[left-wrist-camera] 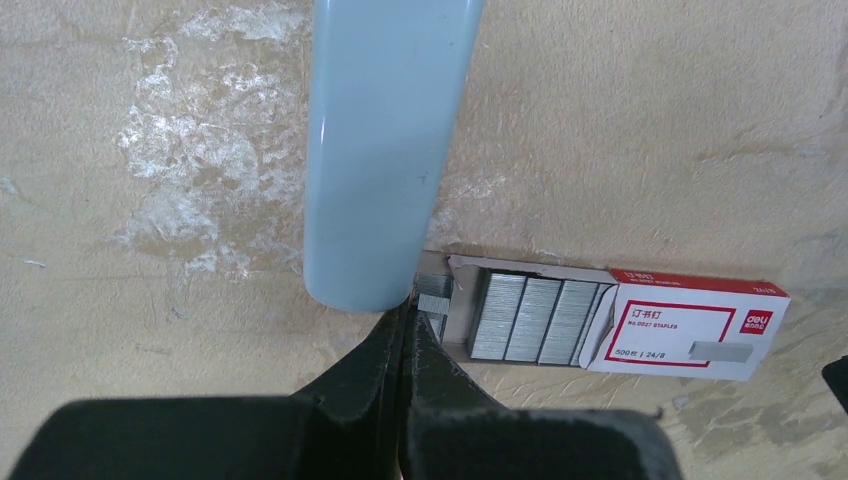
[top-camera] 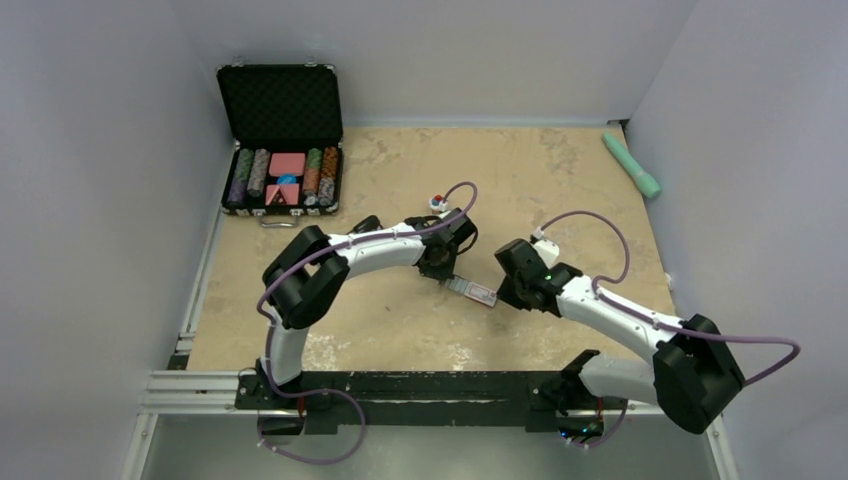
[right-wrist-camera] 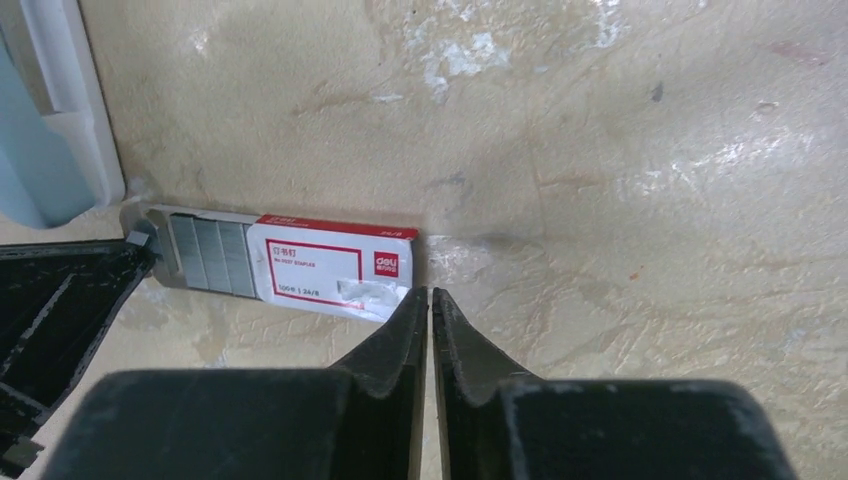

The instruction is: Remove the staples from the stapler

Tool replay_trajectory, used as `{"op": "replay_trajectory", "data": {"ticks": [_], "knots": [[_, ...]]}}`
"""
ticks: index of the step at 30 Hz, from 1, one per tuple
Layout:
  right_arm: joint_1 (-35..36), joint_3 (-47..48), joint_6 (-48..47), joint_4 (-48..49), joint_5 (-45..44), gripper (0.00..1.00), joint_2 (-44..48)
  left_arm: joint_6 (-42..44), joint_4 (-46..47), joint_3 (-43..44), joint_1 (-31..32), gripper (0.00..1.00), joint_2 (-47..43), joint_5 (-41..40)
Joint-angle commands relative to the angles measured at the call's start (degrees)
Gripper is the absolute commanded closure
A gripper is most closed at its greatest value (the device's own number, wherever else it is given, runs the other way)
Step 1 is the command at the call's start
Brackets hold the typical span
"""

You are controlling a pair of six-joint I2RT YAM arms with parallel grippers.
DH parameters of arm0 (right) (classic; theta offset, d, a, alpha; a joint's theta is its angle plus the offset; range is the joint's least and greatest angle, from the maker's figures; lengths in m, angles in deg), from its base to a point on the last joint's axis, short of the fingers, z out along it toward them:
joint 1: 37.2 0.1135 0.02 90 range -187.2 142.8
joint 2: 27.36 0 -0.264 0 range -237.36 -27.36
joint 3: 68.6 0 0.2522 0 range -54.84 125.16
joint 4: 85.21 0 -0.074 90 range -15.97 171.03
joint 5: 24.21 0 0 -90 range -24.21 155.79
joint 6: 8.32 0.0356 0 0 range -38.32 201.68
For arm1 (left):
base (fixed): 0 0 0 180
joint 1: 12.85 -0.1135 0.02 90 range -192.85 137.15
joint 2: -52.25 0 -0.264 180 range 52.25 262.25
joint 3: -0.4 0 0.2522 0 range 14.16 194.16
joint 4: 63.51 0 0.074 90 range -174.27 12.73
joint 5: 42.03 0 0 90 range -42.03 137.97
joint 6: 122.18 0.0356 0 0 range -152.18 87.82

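Shows right gripper (right-wrist-camera: 430, 292) nearest, fingers together, empty, tips beside the closed end of the red-and-white packet (right-wrist-camera: 335, 262). Places the staples (left-wrist-camera: 433, 288) — a short strip at its open end — just beside the left gripper (left-wrist-camera: 408, 312), fingers together, pinch unconfirmed. Beyond: pale blue-grey bar (left-wrist-camera: 385, 150), no recognisable stapler.

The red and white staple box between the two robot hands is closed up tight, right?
No. The red and white staple box does lie between the left gripper and the right gripper, but it is slid open, not closed: silvery spare staple rows show in its tray. The left wrist view shows this.
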Motion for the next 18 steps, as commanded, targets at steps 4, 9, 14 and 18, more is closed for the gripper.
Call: {"op": "replay_trajectory", "data": {"ticks": [4, 9, 14, 18], "knots": [[0.2, 4.6, 0.9, -2.2, -7.2, 1.00, -6.7, -0.3, -3.0, -2.3, -0.3, 1.00, -0.2, -1.1], [0.2, 7.2, -1.3, -1.7, -7.5, 1.00, -11.8, -0.3, -3.1, -2.5, -0.3, 1.00, -0.6, -1.0], [0.6, 8.9, -3.7, -0.2, -4.8, 1.00, -14.3, -0.3, -3.3, -2.6, -0.4, 1.00, -0.8, -0.8], [1.4, 9.3, -4.0, 0.3, -2.6, 1.00, -14.5, -0.1, -3.1, -2.4, -0.3, 1.00, -0.7, 0.2]]}}
